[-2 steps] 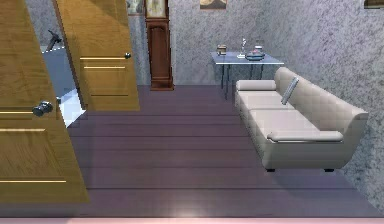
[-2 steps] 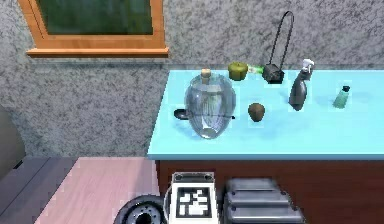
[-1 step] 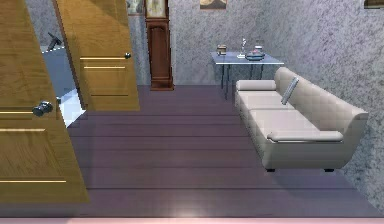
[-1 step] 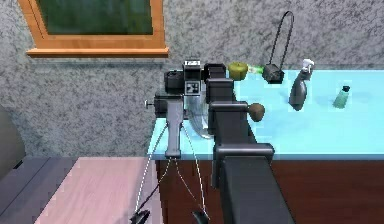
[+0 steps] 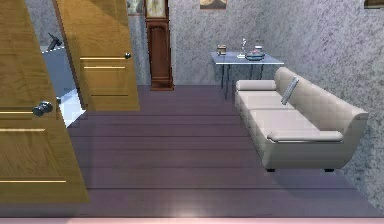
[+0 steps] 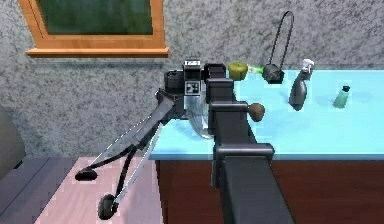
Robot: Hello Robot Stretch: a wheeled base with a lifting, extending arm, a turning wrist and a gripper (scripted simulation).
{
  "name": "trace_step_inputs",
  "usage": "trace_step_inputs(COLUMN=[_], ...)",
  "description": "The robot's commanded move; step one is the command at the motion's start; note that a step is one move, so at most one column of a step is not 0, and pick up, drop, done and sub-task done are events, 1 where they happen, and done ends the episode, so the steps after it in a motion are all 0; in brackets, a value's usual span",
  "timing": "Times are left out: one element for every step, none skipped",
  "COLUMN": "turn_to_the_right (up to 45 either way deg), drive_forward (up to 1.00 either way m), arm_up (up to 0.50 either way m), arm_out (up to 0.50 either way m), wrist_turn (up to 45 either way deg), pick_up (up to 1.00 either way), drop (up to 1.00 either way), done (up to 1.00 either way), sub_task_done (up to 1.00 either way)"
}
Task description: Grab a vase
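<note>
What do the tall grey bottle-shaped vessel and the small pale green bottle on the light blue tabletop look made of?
Tall grey bottle-shaped vessel: probably plastic, going by its opaque grey body with a soft sheen. Small pale green bottle: probably glass or plastic, from its light, slightly see-through tint.

Clear glassy vessel (image 6: 202,125) on blue tabletop (image 6: 330,130)
</note>
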Motion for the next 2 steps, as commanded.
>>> trace_step_inputs(turn_to_the_right=[0.0, 0.0], drive_forward=[0.00, 0.00], arm_up=[0.00, 0.00], arm_out=[0.00, 0.00], wrist_turn=[45.0, 45.0], pick_up=[0.00, 0.00], drop=[0.00, 0.00], done=[0.00, 0.00], sub_task_done=[0.00, 0.00])
